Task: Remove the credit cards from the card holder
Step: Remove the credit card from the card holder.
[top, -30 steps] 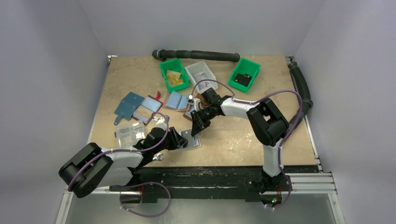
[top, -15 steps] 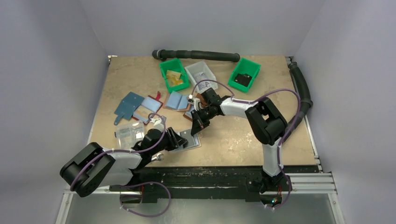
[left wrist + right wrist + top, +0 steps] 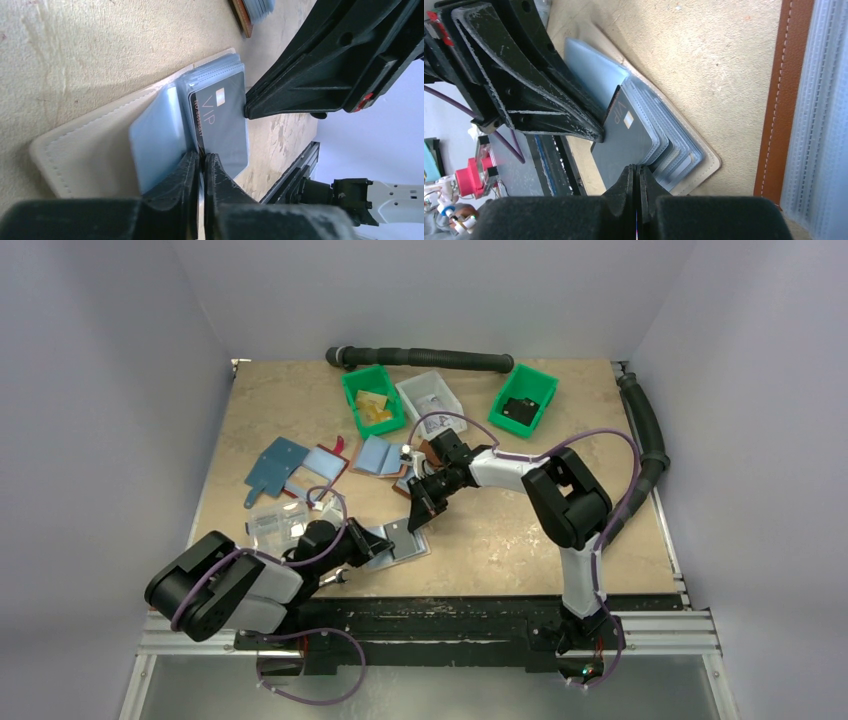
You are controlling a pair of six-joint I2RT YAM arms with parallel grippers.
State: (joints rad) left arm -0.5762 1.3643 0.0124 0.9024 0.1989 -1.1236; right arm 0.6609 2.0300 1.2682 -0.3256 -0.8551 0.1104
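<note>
The dark grey card (image 3: pixel 225 125), marked VIP, sticks partway out of the clear sleeves (image 3: pixel 679 150) of the card holder (image 3: pixel 75 150), which lies open on the tabletop (image 3: pixel 100 50) near its front edge. A light blue sleeve (image 3: pixel 155 145) lies just beside it. The left hand (image 3: pixel 201 159) pinches the grey card's edge. The right hand (image 3: pixel 637 170), fingers pressed together, has its tip at the sleeves' edge. A brown wallet (image 3: pixel 781 100) lies near.

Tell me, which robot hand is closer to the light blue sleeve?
Left. The left gripper sits right beside the light blue sleeve, pinching the dark grey card next to it. The right gripper is at the grey card's far edge, apart from the blue sleeve.
</note>
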